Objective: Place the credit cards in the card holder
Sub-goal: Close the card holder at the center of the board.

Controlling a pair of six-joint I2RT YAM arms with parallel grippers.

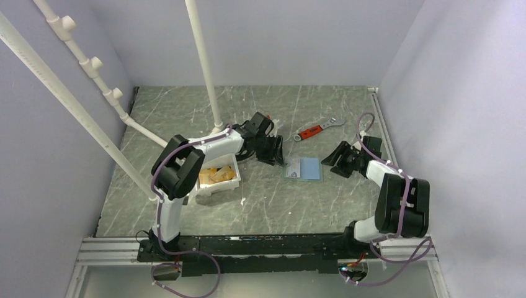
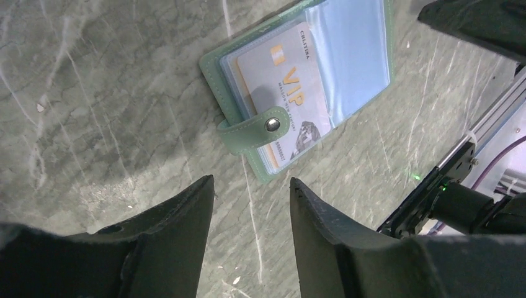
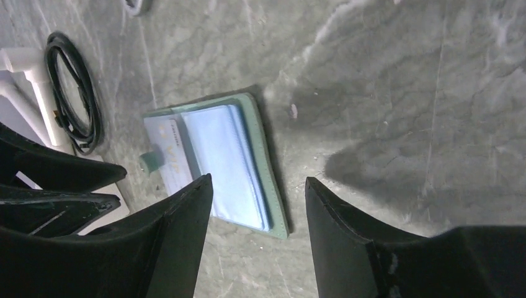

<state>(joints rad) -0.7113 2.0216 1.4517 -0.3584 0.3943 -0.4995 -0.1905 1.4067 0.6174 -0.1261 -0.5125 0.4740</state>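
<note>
The grey-green card holder (image 1: 303, 169) lies open and flat on the marble table between my two grippers. A pale credit card marked VIP (image 2: 291, 87) sits in its left translucent blue pocket, with the snap strap (image 2: 255, 129) folded over the card. Several gold credit cards (image 1: 217, 176) lie in the white tray. My left gripper (image 2: 251, 183) hovers just left of the holder (image 2: 217, 68), open and empty. Open and empty too, my right gripper (image 3: 257, 180) hangs over the holder's right edge (image 3: 263, 155), beside the empty blue pockets (image 3: 220, 155).
The white tray (image 1: 232, 184) stands left of the holder, under the left arm. A red-handled wrench (image 1: 316, 129) lies behind the holder. White pipes (image 1: 208, 74) rise at the back left. A black cable coil (image 3: 71, 93) lies near a pipe foot.
</note>
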